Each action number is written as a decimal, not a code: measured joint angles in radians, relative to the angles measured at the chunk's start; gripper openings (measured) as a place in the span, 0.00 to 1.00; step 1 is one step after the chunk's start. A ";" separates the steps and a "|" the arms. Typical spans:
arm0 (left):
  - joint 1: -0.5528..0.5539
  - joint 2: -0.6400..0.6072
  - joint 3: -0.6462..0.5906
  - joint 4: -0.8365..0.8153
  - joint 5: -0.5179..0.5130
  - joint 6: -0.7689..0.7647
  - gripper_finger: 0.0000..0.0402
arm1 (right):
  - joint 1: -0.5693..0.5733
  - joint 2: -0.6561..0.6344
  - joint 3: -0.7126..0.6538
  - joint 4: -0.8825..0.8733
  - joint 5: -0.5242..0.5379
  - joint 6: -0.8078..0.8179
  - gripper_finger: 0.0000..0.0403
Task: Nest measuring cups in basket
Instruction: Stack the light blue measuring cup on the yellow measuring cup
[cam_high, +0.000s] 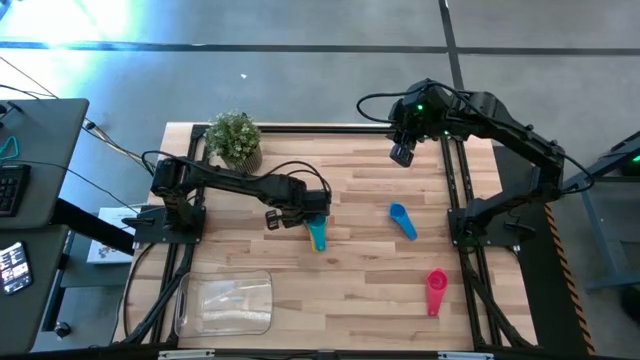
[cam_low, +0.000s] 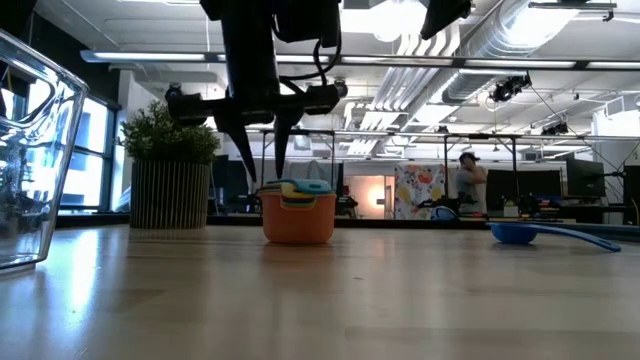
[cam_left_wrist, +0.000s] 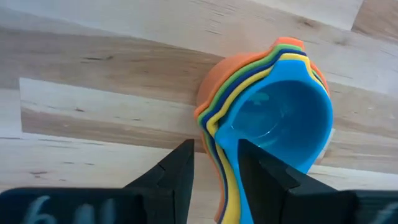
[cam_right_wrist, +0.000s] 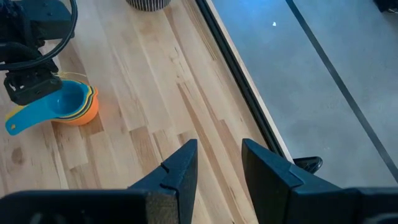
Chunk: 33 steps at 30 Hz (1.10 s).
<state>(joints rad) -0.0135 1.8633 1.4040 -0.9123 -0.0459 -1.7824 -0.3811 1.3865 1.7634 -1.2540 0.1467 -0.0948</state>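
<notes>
left gripper (cam_high: 312, 216): poised directly above the nested stack of measuring cups (cam_high: 316, 233), fingers parted a little and straddling the stack's handles, nothing lifted; in the left wrist view one dark finger (cam_left_wrist: 177, 177) stands just outside the handles and the other lies over them. nested stack: orange cup outermost, then green, dark blue and yellow rims showing, light blue cup (cam_left_wrist: 283, 121) innermost; standing on the wooden table (cam_high: 370, 290) near its middle, upright, handles pointing toward the near edge. left arm: reaches to the stack from its base at the table's left side. blue cup (cam_high: 402, 220): lying alone on the table, to the right of the stack, well apart from it. red cup (cam_high: 436, 289): lying alone, farther right of the stack and nearer the front edge. basket (cam_high: 224, 304): clear plastic, sitting left of the stack and toward the front edge, well apart; no cup visible inside. potted plant (cam_high: 235, 141): at the back of the table, behind and to the left of the stack. right gripper (cam_high: 402, 153): held up in the air far behind and right of the stack, over the table's back edge, fingers a modest way apart, holding nothing. person (cam_low: 467, 178): standing in the room far beyond the stack, seen from the low view.
</notes>
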 joint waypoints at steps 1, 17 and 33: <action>0.000 0.000 0.000 0.000 -0.002 0.008 0.28 | 0.000 0.000 0.000 -0.003 0.000 0.000 0.29; 0.042 -0.174 0.000 -0.025 -0.125 0.418 0.26 | 0.026 0.000 -0.015 -0.113 -0.114 0.277 0.29; 0.162 -0.499 0.000 -0.039 -0.159 1.066 0.26 | 0.260 0.001 -0.207 0.020 -0.045 0.887 0.29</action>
<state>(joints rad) 0.1486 1.3640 1.4040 -0.9508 -0.2050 -0.7164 -0.1208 1.3872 1.5564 -1.2339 0.1017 0.7919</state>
